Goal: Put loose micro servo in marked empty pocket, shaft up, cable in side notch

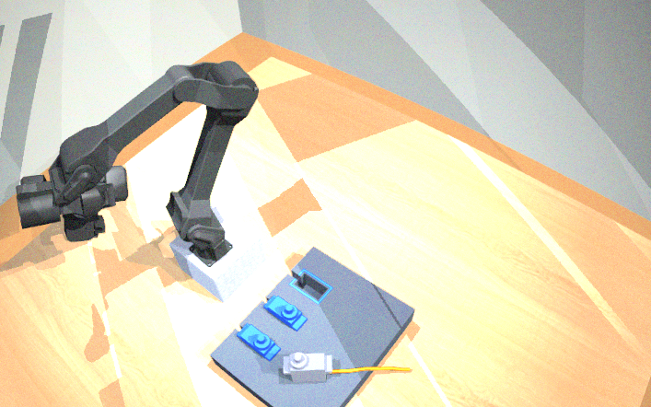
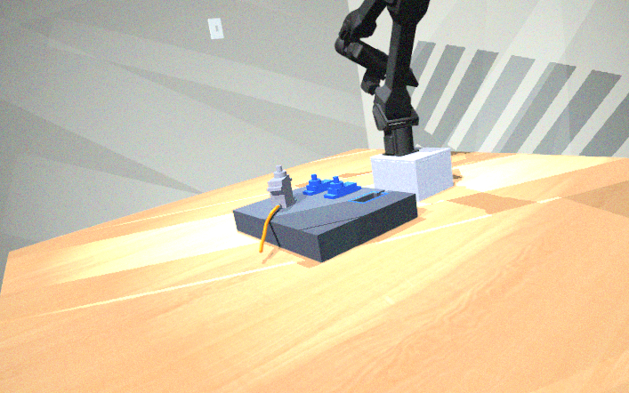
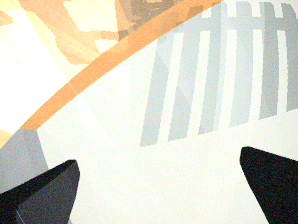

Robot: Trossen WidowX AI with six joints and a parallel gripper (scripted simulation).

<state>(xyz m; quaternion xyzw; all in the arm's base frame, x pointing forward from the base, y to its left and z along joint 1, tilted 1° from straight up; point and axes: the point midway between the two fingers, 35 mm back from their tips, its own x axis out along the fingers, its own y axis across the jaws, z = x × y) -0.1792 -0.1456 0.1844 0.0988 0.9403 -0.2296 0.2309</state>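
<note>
Grey plastic, by the look of it, made up the body of the loose servo [image 1: 310,367] [image 2: 280,190], which stood upright on the deck [image 1: 368,323] [image 2: 367,231], outside the marked pocket [image 1: 316,288] [image 2: 367,196]. It would probably be light and stiff, with smooth sides that might slip under an uneven squeeze. The cable [image 1: 368,369] [image 2: 264,229] looked soft and likely to swing or snag. The best hold seemed to be across the two long flat sides of the body, leaving the shaft [image 1: 297,357] [image 2: 279,168] and the cable untouched and the ears free to land flat.

The servo was a boxy block with an ear jutting at each end, both above the deck, and a stepped round boss topped by the shaft, pointing up. Its orange cable ran out past the deck's edge, over the table [image 1: 470,227] [image 2: 405,316] [image 3: 30,30]. Two blue servos [image 1: 286,312] [image 2: 334,189] sat in the deck between it and the blue-outlined pocket, which had a notch at one end.

The tool [image 1: 100,204] [image 2: 391,80] [image 3: 161,164] was wide open with nothing in it, well apart from the deck. Reaching the servo looked like the step in hand.
</note>
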